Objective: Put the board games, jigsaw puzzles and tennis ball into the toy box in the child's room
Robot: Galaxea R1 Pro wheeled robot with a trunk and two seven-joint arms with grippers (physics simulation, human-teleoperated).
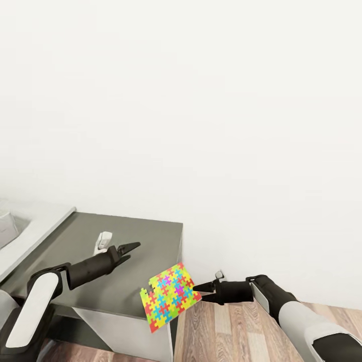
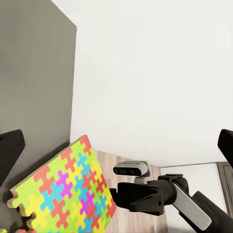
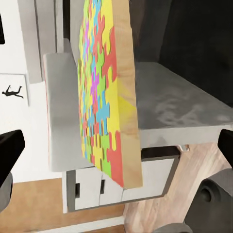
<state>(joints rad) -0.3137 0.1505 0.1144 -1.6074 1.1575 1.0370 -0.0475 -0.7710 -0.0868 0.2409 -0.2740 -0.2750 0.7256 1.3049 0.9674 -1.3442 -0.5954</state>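
Note:
A bright multicoloured jigsaw puzzle (image 1: pixel 171 296) stands tilted at the near right corner of the grey table (image 1: pixel 100 281), overhanging its edge. Whether it rests on the table I cannot tell. My right gripper (image 1: pixel 198 294) is open, its fingertips right at the puzzle's right edge. In the right wrist view the puzzle (image 3: pixel 104 97) is edge-on between the widely spread fingers. My left gripper (image 1: pixel 131 249) hovers open over the table's middle, apart from the puzzle. The left wrist view looks past the puzzle (image 2: pixel 63 194) to the right gripper (image 2: pixel 115 199).
The small white object (image 1: pixel 103 241) behind the left gripper is its own wrist camera. A pale surface (image 1: pixel 30 226) adjoins the table at the left. Wooden floor (image 1: pixel 226 332) lies to the right, and a white wall rises behind. Drawers (image 3: pixel 97 187) sit under the tabletop.

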